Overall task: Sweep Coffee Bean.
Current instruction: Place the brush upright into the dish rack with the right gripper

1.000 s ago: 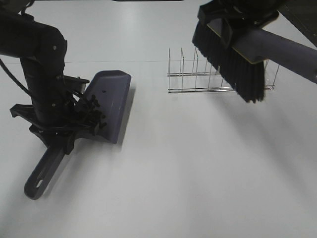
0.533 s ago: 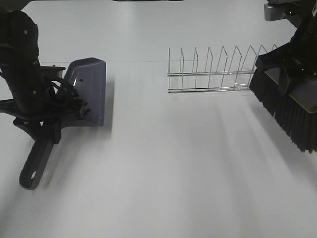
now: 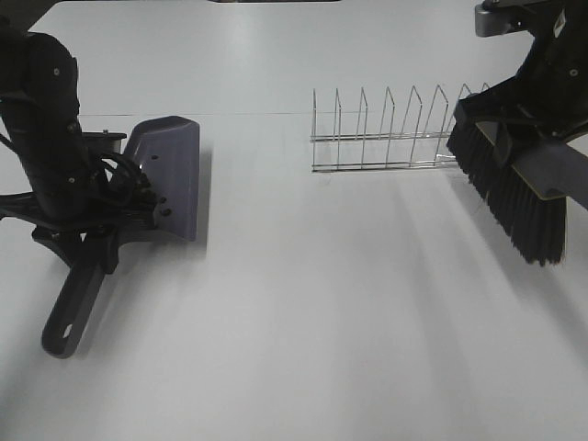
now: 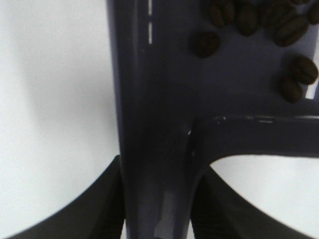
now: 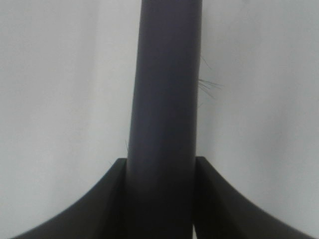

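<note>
Left gripper (image 4: pixel 157 199), well left of the rack (image 3: pixel 386 133), pinches the dustpan (image 3: pixel 170 179) handle; the beans (image 4: pixel 249 20) lie in the pan. Right gripper (image 5: pixel 162 194) pinches the brush (image 3: pixel 510 197) handle, with the bristles just right of the rack. Sweeping looks finished, so the next move likely calls for keeping the pan level.
</note>
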Controlling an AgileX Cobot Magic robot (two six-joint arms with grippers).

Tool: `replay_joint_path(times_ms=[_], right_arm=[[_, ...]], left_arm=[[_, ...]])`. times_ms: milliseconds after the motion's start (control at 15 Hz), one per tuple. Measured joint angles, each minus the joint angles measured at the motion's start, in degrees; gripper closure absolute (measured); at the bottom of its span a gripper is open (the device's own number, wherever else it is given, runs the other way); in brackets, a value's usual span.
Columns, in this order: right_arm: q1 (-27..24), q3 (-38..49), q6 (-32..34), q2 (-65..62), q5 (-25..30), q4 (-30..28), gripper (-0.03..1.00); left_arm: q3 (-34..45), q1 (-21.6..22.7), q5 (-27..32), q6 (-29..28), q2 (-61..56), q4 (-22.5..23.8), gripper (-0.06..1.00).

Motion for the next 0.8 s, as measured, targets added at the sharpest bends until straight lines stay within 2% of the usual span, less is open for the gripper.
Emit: replay_joint_path(times_ms=[200, 400, 800], right_arm=[[0.0, -4.9, 0.2, 6.9, -0.5, -2.5, 0.66], [0.0, -11.2, 3.9, 13.7, -0.5, -8.7, 0.66], [0.0, -21.4, 5.0, 23.1, 1.7, -10.9, 0.66]], left_arm=[[0.0, 0.0, 2.5, 1.1, 0.0, 0.0, 0.61], [0.0, 0.0, 3.4, 1.1, 0.0, 0.0, 0.61], [0.0, 0.0, 3.4, 1.1, 0.0, 0.0, 0.61]])
